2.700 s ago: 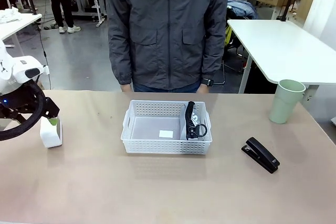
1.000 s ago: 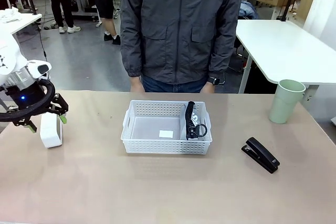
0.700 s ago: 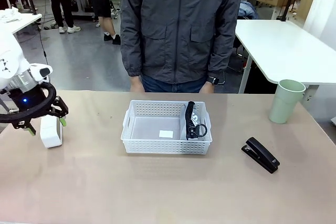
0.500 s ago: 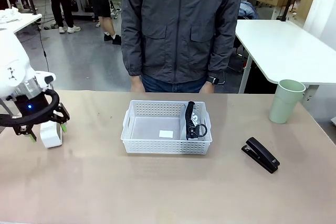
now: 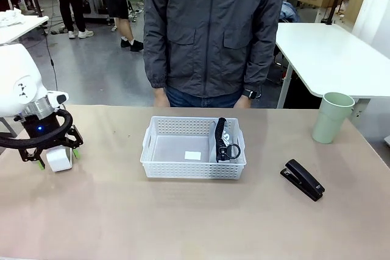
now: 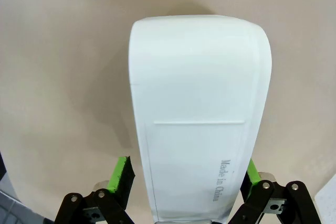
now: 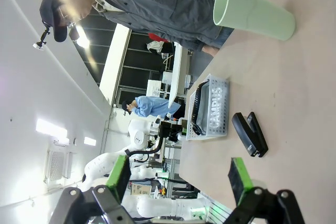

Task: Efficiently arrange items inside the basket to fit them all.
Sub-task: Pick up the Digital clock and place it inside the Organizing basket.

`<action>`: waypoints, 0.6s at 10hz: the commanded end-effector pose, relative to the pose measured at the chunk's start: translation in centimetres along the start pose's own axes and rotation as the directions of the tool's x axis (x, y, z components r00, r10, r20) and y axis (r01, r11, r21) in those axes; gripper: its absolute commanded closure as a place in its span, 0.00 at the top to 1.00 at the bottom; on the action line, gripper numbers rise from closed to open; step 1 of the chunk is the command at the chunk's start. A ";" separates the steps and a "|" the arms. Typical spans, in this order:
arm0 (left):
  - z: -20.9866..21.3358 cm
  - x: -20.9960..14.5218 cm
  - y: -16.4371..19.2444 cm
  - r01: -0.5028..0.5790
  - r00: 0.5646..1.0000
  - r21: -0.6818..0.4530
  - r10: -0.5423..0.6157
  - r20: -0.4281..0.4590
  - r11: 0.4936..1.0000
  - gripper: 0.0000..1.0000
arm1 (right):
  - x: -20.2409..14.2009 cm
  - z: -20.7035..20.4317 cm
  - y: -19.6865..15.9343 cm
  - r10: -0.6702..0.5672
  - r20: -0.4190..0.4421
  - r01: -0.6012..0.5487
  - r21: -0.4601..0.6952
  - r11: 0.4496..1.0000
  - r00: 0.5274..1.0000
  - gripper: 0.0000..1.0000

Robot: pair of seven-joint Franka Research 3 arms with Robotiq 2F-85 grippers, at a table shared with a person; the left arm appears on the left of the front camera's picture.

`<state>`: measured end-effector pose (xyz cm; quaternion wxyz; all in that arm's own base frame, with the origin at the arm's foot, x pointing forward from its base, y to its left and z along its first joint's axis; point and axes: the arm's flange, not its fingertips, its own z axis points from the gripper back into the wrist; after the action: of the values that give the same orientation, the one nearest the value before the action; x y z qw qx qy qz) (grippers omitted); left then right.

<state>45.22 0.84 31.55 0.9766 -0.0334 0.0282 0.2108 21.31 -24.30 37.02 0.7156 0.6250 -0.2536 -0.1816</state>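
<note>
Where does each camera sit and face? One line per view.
Front view: fixed on the robot's side, facing across the table at the person; the left arm's open left gripper shows at picture left.
Left wrist view: on the left wrist, looking straight down on the white device between its own green pads.
Right wrist view: on the right wrist, rolled sideways, looking along the table past the open right gripper at stapler, basket and cup.
Shared: front and right wrist views both show basket, stapler, cup, person.

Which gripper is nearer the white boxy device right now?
Left. The left gripper straddles the white device, jaws open either side of it. The right gripper, also open, hangs at the table's opposite end, past the stapler and basket.
</note>
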 end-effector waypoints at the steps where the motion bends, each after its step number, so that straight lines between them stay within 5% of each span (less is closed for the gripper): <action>1: 0.5 -0.1 0.2 -0.010 1.000 -0.001 0.010 0.000 1.000 1.00 | 0.3 -0.1 0.1 0.030 0.012 -0.030 0.017 0.999 0.999 1.00; 3: 0.5 0.1 0.3 -0.019 1.000 -0.002 0.019 -0.014 1.000 1.00 | 0.3 -0.1 0.1 0.030 0.012 -0.030 0.017 0.999 0.999 1.00; 6: 0.6 0.2 0.2 -0.020 1.000 0.006 0.020 0.013 1.000 0.04 | 0.3 -0.1 0.1 0.030 0.012 -0.030 0.017 0.999 0.999 1.00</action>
<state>45.25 1.10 31.69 0.9759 -0.0345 0.0272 0.2140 21.31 -24.30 37.02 0.7156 0.6250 -0.2536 -0.1815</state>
